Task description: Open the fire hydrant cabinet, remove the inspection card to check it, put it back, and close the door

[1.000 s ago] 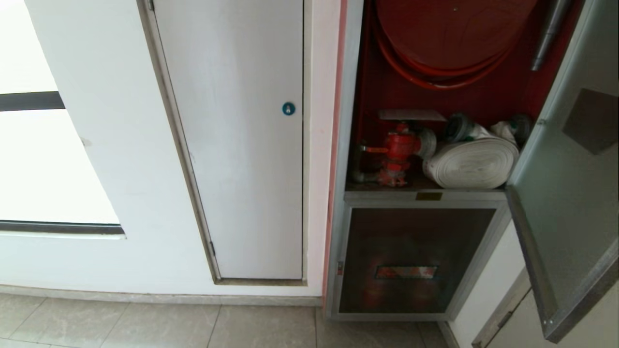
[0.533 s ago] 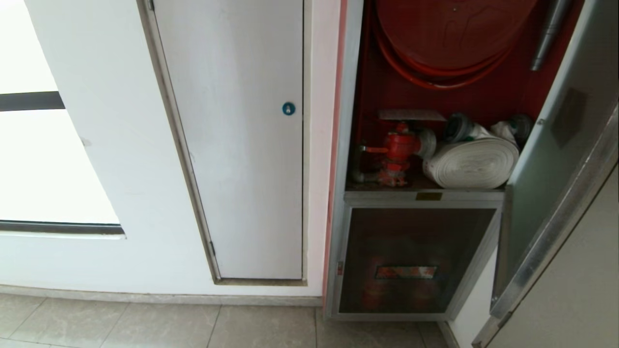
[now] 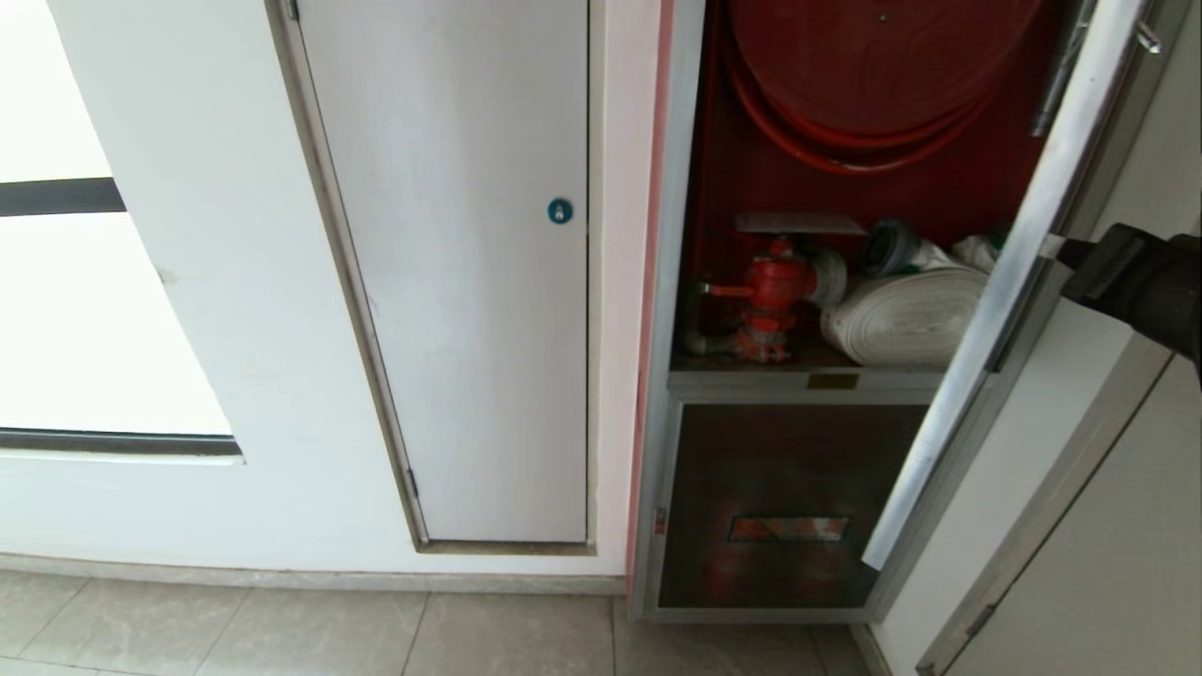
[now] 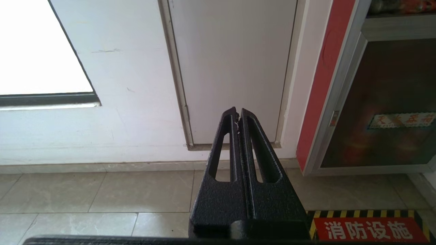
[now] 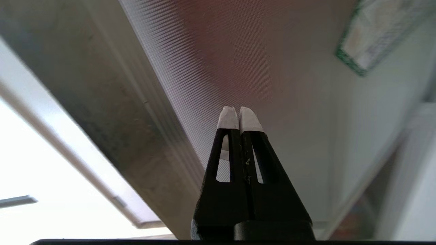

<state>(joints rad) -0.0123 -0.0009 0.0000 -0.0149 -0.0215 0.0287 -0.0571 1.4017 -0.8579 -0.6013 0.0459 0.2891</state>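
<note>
Door [image 3: 995, 310] of the fire hydrant cabinet [image 3: 669, 282] stands partly swung, seen nearly edge-on in head view as a silver frame strip running from 1 o'clock down to 5 o'clock across the cabinet opening. Right gripper [image 5: 238, 117] sits against the door's outer glass face, white-tipped fingers [image 5: 227, 119] pressed together, holding nothing, tips at or almost on the pane; contact unclear. In right wrist view the green-bordered sticker [image 5: 378, 34] lies at 2 o'clock from the tips, aluminium frame edge [image 5: 102, 112] at 9 o'clock. In head view the black right arm [image 3: 1141, 282] enters from 3 o'clock, meeting the door at mid height.

Inside cabinet: inspection card [image 3: 798, 223] lies flat on top of the red valve [image 3: 775, 296], at 9 o'clock from the arm, well apart, door between them. Rolled white hose [image 3: 906, 319] just beside valve, red hose reel [image 3: 873, 66] above. Lower dark pane [image 3: 779, 498] below the shelf.

Left gripper [image 4: 238, 115] parked low, fingers closed, empty, pointing toward the white panel [image 3: 460, 272] with blue lock [image 3: 560, 211].
</note>
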